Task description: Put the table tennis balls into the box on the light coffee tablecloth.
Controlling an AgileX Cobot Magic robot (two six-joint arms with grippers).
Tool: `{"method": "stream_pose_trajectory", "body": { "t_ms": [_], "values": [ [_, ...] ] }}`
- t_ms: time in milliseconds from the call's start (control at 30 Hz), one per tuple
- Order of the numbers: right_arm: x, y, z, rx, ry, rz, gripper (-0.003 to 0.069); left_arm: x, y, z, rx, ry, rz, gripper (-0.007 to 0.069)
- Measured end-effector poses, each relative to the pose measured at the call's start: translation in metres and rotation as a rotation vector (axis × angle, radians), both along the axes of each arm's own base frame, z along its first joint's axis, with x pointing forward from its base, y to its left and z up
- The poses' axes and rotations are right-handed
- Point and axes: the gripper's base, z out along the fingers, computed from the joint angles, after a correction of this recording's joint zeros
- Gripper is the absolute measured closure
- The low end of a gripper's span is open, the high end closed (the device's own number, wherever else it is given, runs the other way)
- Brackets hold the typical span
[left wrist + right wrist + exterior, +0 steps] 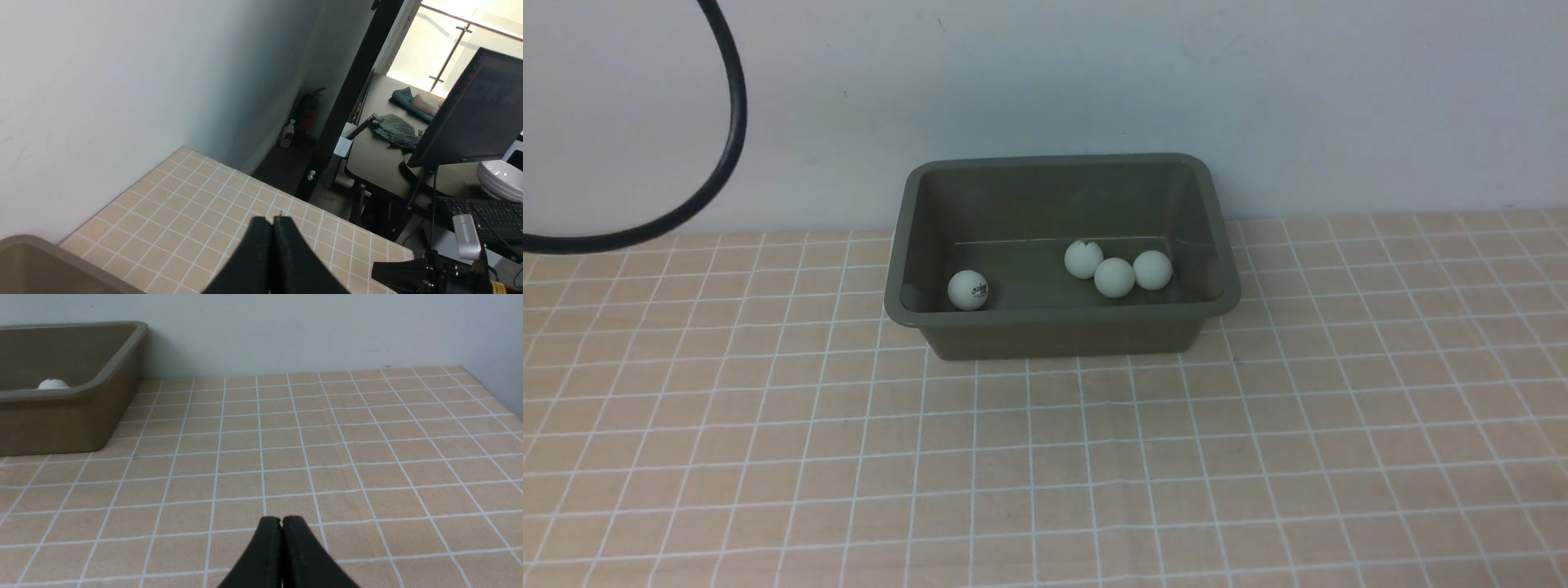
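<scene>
Though balls (pixel 968 290) bear dark logos, print unreadable.

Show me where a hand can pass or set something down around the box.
The tablecloth lies bare in front of the box and to either side of it. Inside, floor is free between the lone ball and the three clustered balls. Behind the box, the wall stands close, so that side is tight.
</scene>
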Motion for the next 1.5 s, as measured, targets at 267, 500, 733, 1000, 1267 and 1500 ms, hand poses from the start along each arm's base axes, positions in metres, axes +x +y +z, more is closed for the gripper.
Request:
{"method": "stream_pose_trajectory", "body": {
  "t_ms": [267, 500, 733, 1000, 1267, 1500],
  "values": [
    [0.000, 0.000, 0.000, 0.000, 0.000, 0.000, 0.0676, 0.009, 0.005, -0.005, 0.119, -0.141, 0.092, 0.0693],
    [0.000, 0.000, 0.000, 0.000, 0.000, 0.000, 0.0676, 0.009, 0.015, -0.013, 0.359, -0.196, 0.204, 0.0693],
    [0.000, 0.000, 0.000, 0.000, 0.000, 0.000, 0.0676, -0.041, 0.032, -0.011, 0.479, -0.242, 0.427, 0.0693],
    [0.000, 0.000, 0.000, 0.000, 0.000, 0.000, 0.0676, -0.128, 0.042, -0.027, 0.431, -0.291, 0.600, 0.0693],
    [0.000, 0.000, 0.000, 0.000, 0.000, 0.000, 0.0676, -0.173, 0.045, -0.065, 0.557, -0.263, 0.564, 0.0693],
    [0.000, 0.000, 0.000, 0.000, 0.000, 0.000, 0.0676, -0.176, 0.051, -0.099, 0.576, -0.066, 0.617, 0.0693]
  ]
}}
